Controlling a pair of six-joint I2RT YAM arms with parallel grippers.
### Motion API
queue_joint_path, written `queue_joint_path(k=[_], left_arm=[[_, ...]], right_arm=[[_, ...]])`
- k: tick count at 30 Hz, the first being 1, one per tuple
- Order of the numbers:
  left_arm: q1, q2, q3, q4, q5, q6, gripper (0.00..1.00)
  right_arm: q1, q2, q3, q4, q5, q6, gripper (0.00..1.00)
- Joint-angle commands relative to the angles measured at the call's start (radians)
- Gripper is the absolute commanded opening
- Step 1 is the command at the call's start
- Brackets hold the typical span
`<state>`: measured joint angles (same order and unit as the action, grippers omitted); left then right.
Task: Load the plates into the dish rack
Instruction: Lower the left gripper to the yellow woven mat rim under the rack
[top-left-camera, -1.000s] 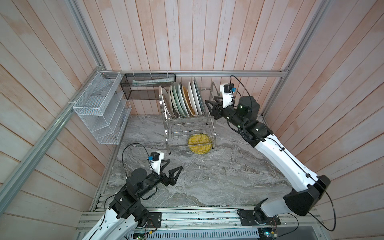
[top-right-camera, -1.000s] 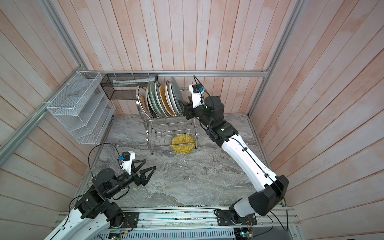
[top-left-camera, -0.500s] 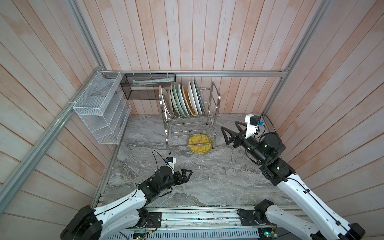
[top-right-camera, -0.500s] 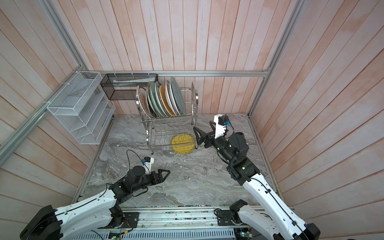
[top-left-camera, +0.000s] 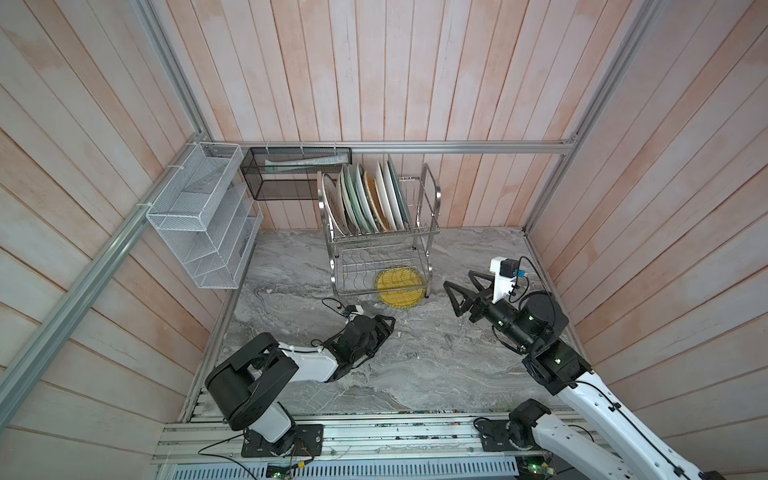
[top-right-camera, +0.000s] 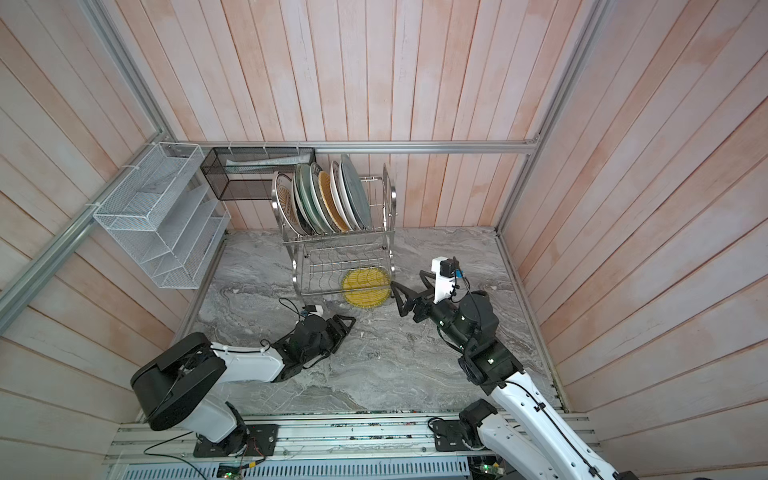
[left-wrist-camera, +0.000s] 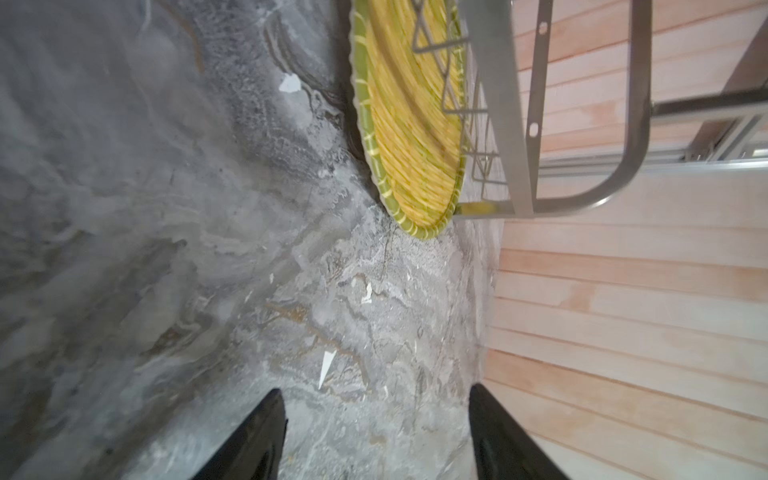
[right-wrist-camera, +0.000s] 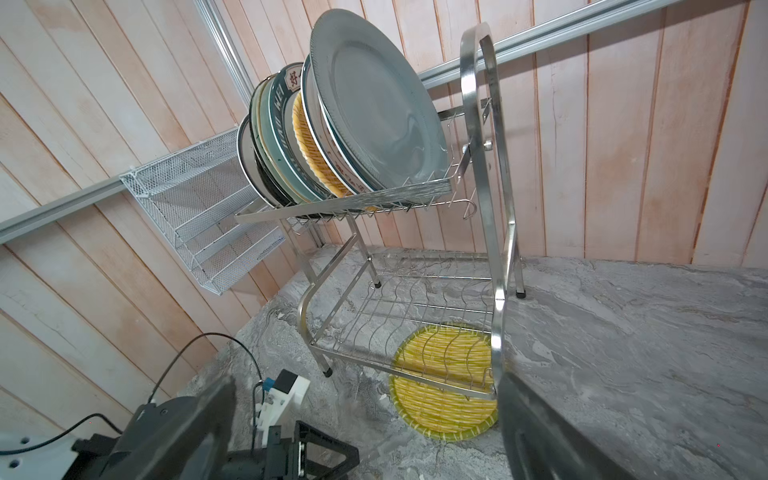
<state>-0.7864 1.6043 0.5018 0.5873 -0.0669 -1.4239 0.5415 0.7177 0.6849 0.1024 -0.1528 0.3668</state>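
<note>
I saw a white mesh organiser (top-left-camera: 199, 216) fixed to the side wall, its tiers stepping down toward the grey marble tabletop (top-left-camera: 415, 365). Just beside it, on the back wall, a black mesh basket (top-left-camera: 291, 178) hung from the aluminium rail (top-left-camera: 457, 146). Something pale lay inside it, which I could not make out. Pinkish wood planks (top-left-camera: 374, 62) lined every wall. In the left wrist view, small white chips (left-wrist-camera: 326, 365) lay scattered on the marble. Along the near edge ran a slotted aluminium base (top-left-camera: 374, 432).
</note>
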Motion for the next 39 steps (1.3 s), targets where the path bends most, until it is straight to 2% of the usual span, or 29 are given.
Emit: queue_joint_path(k=[1, 4, 6, 15, 23, 39], left_arm=[[-0.001, 0.057, 0.031, 0.068, -0.097, -0.107, 0.60], [0.003, 0.120, 0.064, 0.089, -0.123, -0.142, 0.58], [0.007, 0.170, 0.075, 0.156, -0.132, -0.157, 0.51], [0.013, 0.363, 0.116, 0.373, -0.202, -0.232, 0.48], [0.022, 0.405, 0.149, 0.349, -0.265, -0.296, 0.47], [0.035, 0.559, 0.222, 0.419, -0.269, -0.356, 0.40]], right_arm=[[0.000, -0.041, -0.013, -0.030, -0.027, 0.016, 0.98], [0.000, -0.068, -0.018, -0.054, -0.030, 0.011, 0.98], [0.000, -0.081, -0.024, -0.063, -0.036, 0.012, 0.98], [0.000, -0.108, -0.022, -0.111, -0.052, -0.002, 0.98], [0.000, -0.134, -0.057, -0.129, -0.094, 0.041, 0.98], [-0.001, -0.173, -0.079, -0.156, -0.106, 0.061, 0.98]])
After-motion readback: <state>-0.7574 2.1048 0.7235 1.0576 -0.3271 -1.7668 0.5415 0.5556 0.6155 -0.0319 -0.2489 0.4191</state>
